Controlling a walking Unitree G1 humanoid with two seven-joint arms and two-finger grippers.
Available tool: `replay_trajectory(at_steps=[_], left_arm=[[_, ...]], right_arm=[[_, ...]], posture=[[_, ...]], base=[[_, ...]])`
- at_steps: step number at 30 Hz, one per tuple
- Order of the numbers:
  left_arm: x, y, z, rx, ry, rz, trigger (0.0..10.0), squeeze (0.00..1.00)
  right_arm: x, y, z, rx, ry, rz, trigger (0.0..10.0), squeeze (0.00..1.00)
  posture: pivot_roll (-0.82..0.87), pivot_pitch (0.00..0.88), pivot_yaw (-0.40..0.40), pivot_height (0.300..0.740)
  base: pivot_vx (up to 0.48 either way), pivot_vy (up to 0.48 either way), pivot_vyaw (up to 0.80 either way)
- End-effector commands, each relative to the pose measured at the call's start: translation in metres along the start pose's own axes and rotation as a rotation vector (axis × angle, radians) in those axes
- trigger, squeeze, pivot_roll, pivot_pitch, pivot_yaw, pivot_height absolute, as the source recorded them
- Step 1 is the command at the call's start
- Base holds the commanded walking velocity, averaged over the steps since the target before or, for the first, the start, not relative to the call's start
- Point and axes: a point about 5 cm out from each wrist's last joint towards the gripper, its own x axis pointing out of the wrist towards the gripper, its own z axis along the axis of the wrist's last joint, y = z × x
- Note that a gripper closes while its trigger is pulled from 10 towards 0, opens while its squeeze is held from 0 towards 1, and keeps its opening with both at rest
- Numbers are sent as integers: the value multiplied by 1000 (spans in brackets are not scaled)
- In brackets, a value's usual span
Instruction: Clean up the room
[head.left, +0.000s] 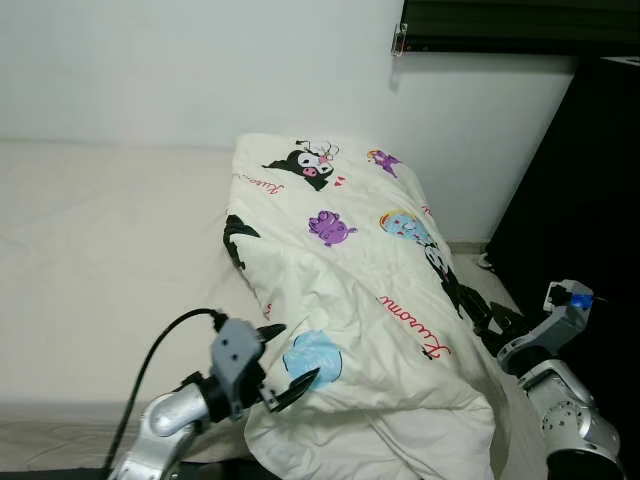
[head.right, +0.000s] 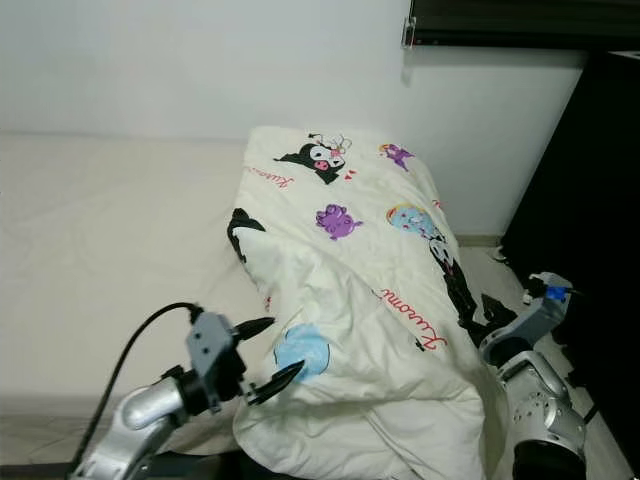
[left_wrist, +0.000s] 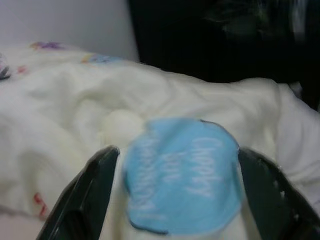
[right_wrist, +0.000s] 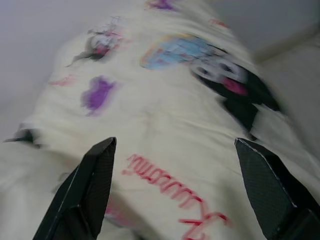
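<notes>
Left eye view: a cream duvet with cartoon prints sits bunched up on the right half of the bed, running from the white wall down toward the near edge, with its lower corner spilling over the bed's front. The left gripper is at the duvet's near-left edge, fingers spread apart, one just above and one just below a round blue patch. A black cable loops off that arm. The right gripper is on the duvet's right side, low down by a dark cabinet.

Right eye view: same setup. The right gripper has its fingers up against the duvet's right edge near the red script print, but can't tell from here how wide they are.

Left wrist view: bit blurry, but the two black fingers are wide open with the blue patch and a fold of duvet sitting between them. Not clamped on it.

Right wrist view: also blurred. Fingers spread wide, duvet right ahead, red lettering and a black cartoon figure between them.
</notes>
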Motion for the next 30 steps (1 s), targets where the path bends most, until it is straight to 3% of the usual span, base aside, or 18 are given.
replay_trajectory(at_steps=[1,6,9,14,15,16,20,30], left_arm=[[7,-12,-7,67,70,-46,10000,0],[13,-20,-10,56,71,-77,10000,0],[17,-20,-13,93,87,-68,10000,0],[24,-1,-13,226,124,110,10000,0],[24,2,-14,252,136,138,5529,0],[24,4,-15,267,146,151,0,0],[21,2,-23,314,185,128,0,0],[3,3,-33,328,204,146,0,0]], right_arm=[[4,-2,-3,13,-22,-60,10000,0],[7,0,-4,13,-26,-83,10000,0],[8,-1,-2,10,-33,-92,10000,0],[9,-3,4,-2,-58,-108,10000,0],[10,-3,4,-7,-59,-112,10000,0],[10,-4,4,-12,-60,-116,10000,0],[10,-5,5,-26,-60,-121,10000,0],[10,-10,8,-38,-62,-142,10000,0]], posture=[[93,48,-75,575],[89,50,-75,575],[81,48,-73,575],[75,49,-71,575],[69,52,-70,575],[68,52,-70,575],[64,53,-71,575],[71,46,-73,575]], base=[[0,0,0],[0,0,0],[0,0,0],[0,0,0],[0,0,0],[0,0,0],[0,0,0],[0,0,0]])
